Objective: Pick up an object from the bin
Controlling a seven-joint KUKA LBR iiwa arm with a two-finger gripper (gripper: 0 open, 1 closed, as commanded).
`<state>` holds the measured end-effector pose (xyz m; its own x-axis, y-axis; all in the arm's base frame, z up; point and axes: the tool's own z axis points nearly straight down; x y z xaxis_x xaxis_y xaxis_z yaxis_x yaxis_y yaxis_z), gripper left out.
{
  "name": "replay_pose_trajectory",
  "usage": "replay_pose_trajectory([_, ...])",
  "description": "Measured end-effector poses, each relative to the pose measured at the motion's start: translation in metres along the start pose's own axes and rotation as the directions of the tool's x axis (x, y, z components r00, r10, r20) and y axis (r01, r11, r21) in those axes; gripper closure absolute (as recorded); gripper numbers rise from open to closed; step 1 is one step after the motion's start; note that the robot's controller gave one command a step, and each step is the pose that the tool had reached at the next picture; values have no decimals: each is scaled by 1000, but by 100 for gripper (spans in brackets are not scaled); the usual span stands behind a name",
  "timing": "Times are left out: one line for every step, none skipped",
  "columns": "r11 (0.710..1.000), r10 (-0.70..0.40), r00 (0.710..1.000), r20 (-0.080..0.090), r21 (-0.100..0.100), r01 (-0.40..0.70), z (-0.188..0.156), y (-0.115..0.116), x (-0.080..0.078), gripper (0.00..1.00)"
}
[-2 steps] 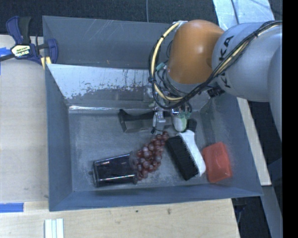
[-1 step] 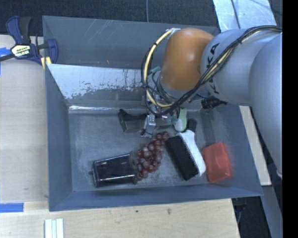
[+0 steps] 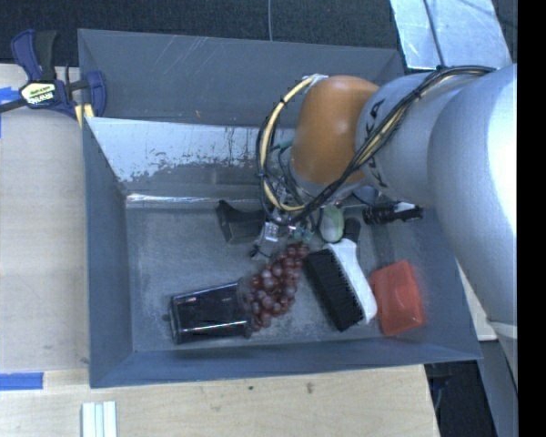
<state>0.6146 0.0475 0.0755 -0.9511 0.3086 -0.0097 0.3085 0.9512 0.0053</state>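
The claw (image 3: 270,237) hangs low in the bin (image 3: 109,244), under the arm's orange cover (image 3: 332,135) and its loops of cable. Its tip is at the top end of a bunch of dark red grapes (image 3: 275,289). The wrist and cables hide it from above, so I cannot tell whether it is apart or together, nor whether it touches the grapes.

The grapes lie on the bin's floor about midway across, running down and slightly left from the claw. Just left of the grapes' top end, beside the claw, is a dark lump (image 3: 237,218) whose kind I cannot make out. At the grapes' lower left end, touching them, lies a flat black box (image 3: 207,312). Just right of the grapes lies a black brush (image 3: 335,291) with a white back, set at a tilt. Beyond the brush, farther right of the grapes, is a red block (image 3: 399,299). Above and right of the grapes, close under the orange cover, is a small green and white thing (image 3: 332,226).
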Motion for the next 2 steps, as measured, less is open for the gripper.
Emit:
replay_pose_trajectory([1000,6,1000,1,1,-6,-3,-16,-3,100])
replay_pose_trajectory([1000,7,1000,1,1,-7,-3,-16,-3,100])
